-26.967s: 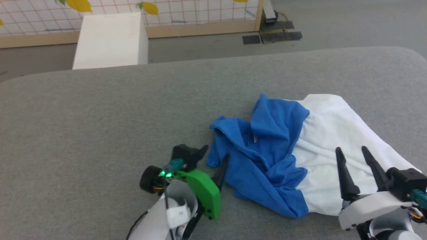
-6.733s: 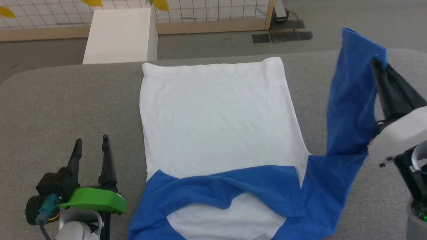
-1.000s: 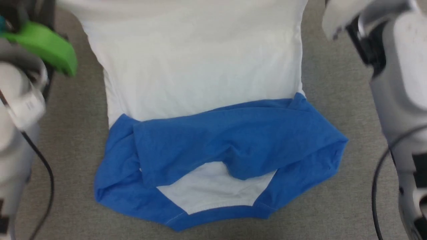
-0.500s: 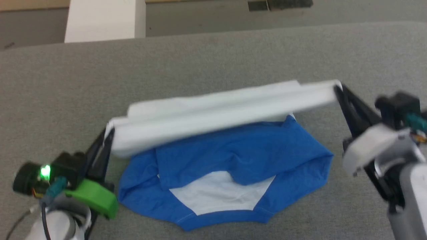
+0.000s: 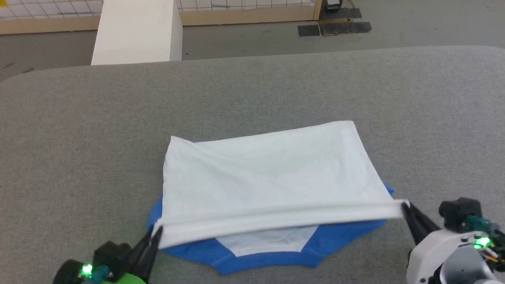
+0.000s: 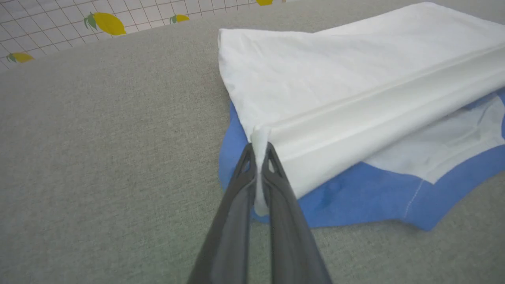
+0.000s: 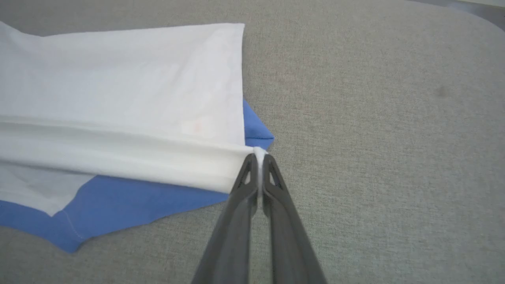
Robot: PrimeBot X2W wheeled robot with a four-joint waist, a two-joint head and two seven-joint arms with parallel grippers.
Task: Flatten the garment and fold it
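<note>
The garment (image 5: 268, 177) lies on the grey table, its white body doubled over toward me so that it covers most of the blue sleeves and shoulders (image 5: 260, 258). My left gripper (image 5: 156, 232) is shut on the left corner of the white hem, seen pinched between the fingers in the left wrist view (image 6: 259, 148). My right gripper (image 5: 405, 206) is shut on the right corner, its fingers closed on white cloth (image 7: 258, 156). The hem is stretched taut between both grippers, held a little above the blue part.
The grey padded table (image 5: 252, 90) stretches wide behind and beside the garment. Beyond its far edge stands a white box (image 5: 136, 31) on the floor, with a wooden-framed grid panel (image 5: 244, 10) and dark floor plates (image 5: 335, 27) behind.
Both grippers have drawn the white hem toward me, from above the blue sleeves down to near the collar, laying the white body over the blue part. The head camera has also shifted.
</note>
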